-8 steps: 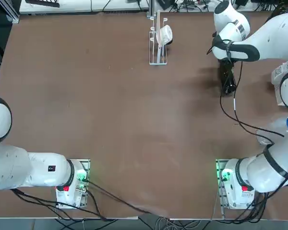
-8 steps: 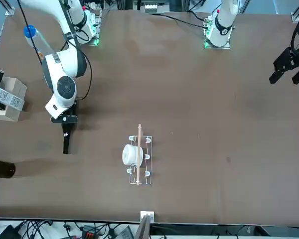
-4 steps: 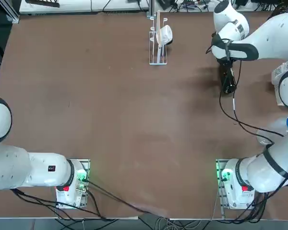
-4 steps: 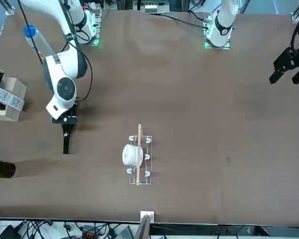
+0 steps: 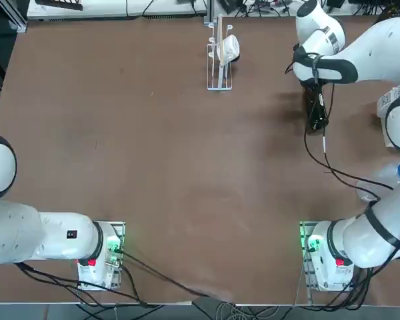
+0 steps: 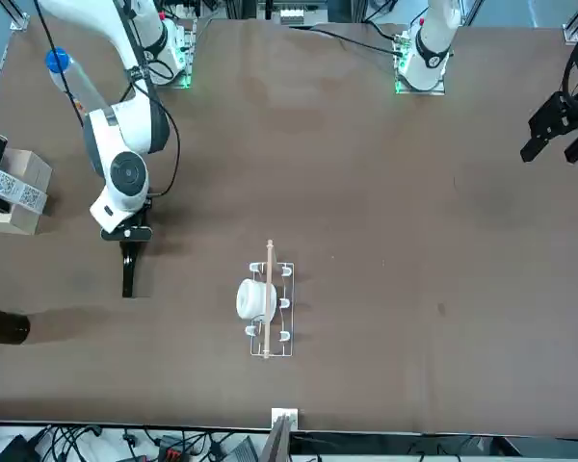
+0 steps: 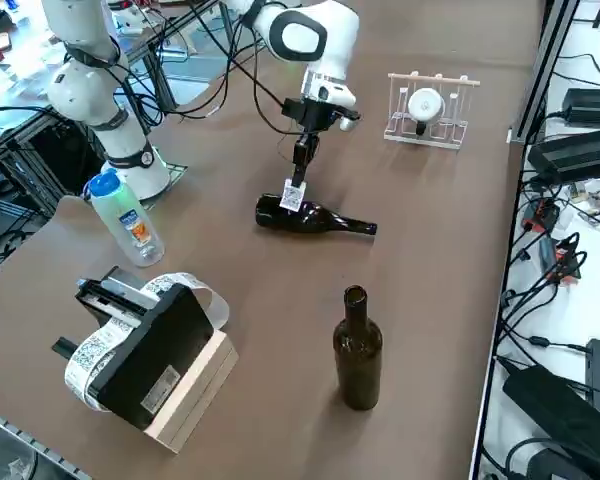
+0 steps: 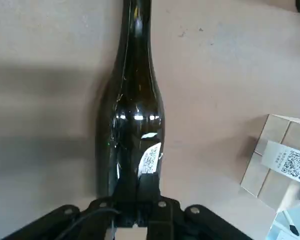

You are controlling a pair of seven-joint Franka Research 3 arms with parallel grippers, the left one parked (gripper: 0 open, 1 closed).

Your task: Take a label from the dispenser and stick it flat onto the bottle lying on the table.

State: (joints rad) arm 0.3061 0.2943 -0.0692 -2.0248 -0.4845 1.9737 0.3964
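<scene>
A wide brown table (image 5: 153,153) fills the room's middle.

From overhead, the right gripper (image 5: 318,107) hangs over the lying bottle (image 5: 317,119), which is mostly hidden under the arm.

From across the table, the bottle's neck (image 6: 128,274) points away from the dispenser (image 6: 10,188) at the table's edge.

From the raised side camera, the bottle lies well apart from the dispenser, with a standing bottle (image 7: 358,350) nearer the camera, and the label (image 7: 293,196) hangs from the closed fingers onto the bottle's body.

From the wrist camera, the fingers (image 8: 150,187) are pinched on the label's edge; it probably touches the glass already.

I judge the sticking step is in hand. Next, the label must be pressed flat and released.
</scene>
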